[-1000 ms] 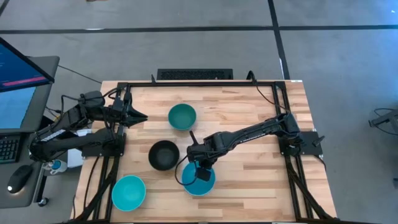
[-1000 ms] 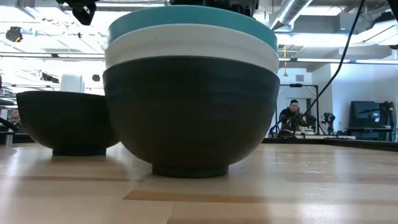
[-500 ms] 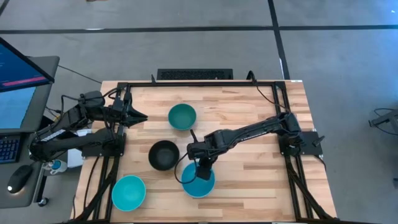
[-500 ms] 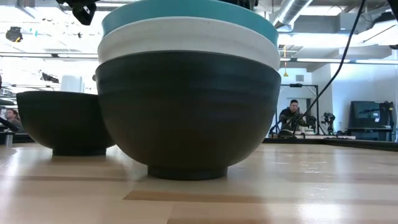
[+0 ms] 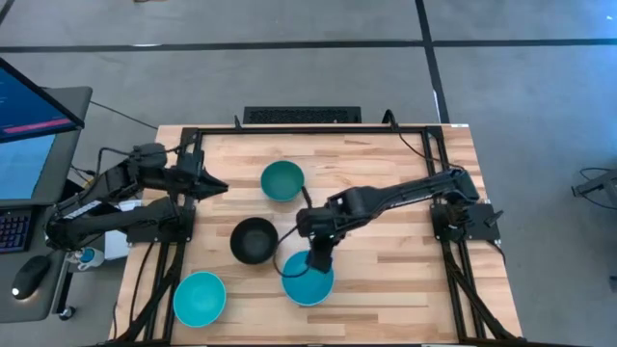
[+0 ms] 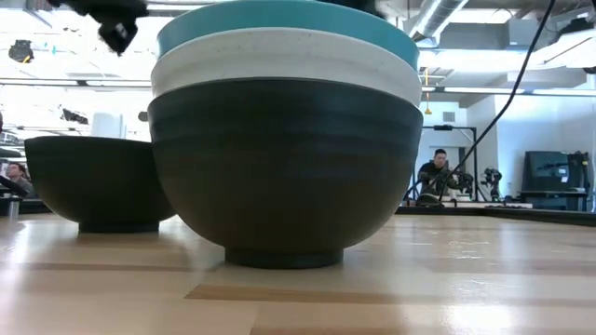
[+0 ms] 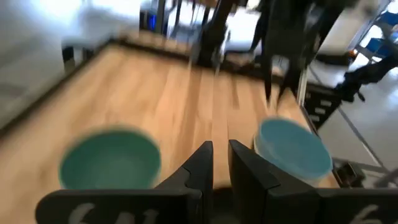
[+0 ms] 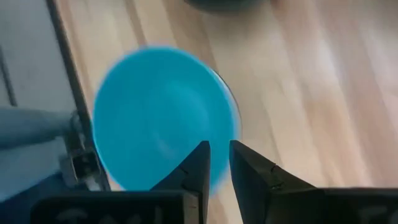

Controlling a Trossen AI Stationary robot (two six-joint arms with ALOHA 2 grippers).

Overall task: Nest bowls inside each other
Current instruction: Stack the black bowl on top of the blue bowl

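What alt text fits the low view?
A stack of three round bowls fills the frame on the wooden table: black bowl at the bottom, white bowl inside it, cyan-blue bowl on top. A second black bowl sits behind.

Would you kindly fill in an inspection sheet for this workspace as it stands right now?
Surface: wooden table in a black frame.
Job's things: stack of black, white and cyan bowls near the front edge; lone black bowl beside it; teal-green bowl farther back; cyan bowl at the front left corner.
Clutter: nothing seen on the table.
Grippers: right gripper over the stack's rim, fingers close together, holding nothing; left gripper at the left edge, fingers close together, empty.
Cables: black cable looping by the stack.
Surroundings: monitor left of the table; person seated far behind.
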